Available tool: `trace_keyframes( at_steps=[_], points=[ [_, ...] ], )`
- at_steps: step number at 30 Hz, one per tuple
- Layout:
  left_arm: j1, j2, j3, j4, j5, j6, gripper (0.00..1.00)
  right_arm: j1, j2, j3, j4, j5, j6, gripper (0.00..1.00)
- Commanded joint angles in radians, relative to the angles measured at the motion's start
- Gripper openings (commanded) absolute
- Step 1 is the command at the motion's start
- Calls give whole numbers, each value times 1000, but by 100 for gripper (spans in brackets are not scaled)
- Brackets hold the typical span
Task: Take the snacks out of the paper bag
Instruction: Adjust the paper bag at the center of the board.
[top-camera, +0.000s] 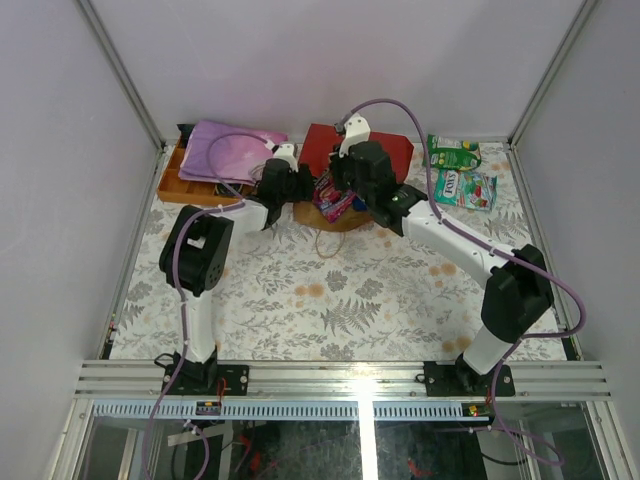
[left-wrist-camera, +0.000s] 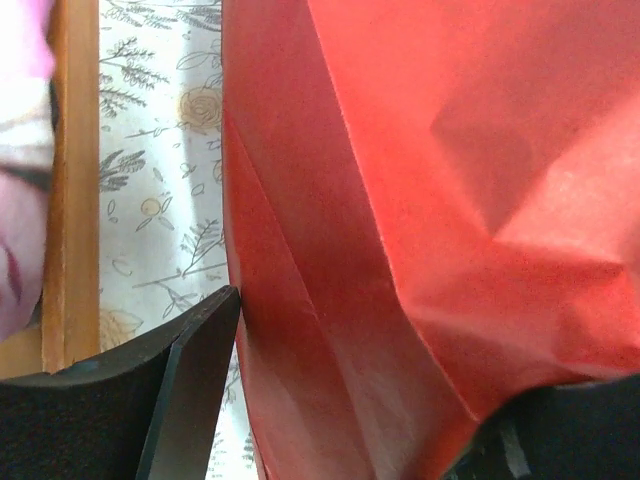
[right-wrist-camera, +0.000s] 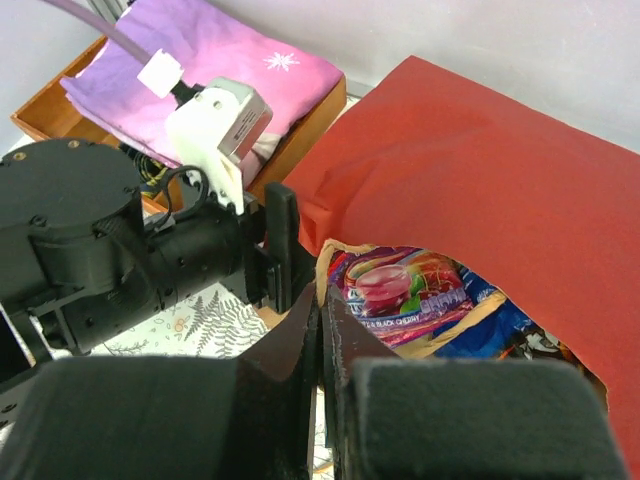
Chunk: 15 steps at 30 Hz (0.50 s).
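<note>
Right wrist view: right gripper (right-wrist-camera: 321, 300) is fully closed, pinching the edge at paper bag (right-wrist-camera: 480, 170) mouth beside snacks (right-wrist-camera: 410, 290). Left gripper (left-wrist-camera: 395, 350) is part open at the paper bag's side.

One red paper bag (top-camera: 385, 150) is counted at upper centre. Two green snack packets (top-camera: 453, 152) (top-camera: 466, 190) are counted at upper right. At least two more can be made out in the bag's mouth: a purple packet (right-wrist-camera: 400, 290) and a blue packet (right-wrist-camera: 490, 325). One wooden tray (top-camera: 175, 185) and one pink-purple cloth (top-camera: 230, 150) are counted at upper left.
</note>
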Motion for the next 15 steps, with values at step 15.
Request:
trace_keyframes(
  at_steps=[15],
  points=[
    [-55, -411, -395, 147, -6, -310, 82, 15, 17, 2, 85, 160, 1, 0]
  ],
)
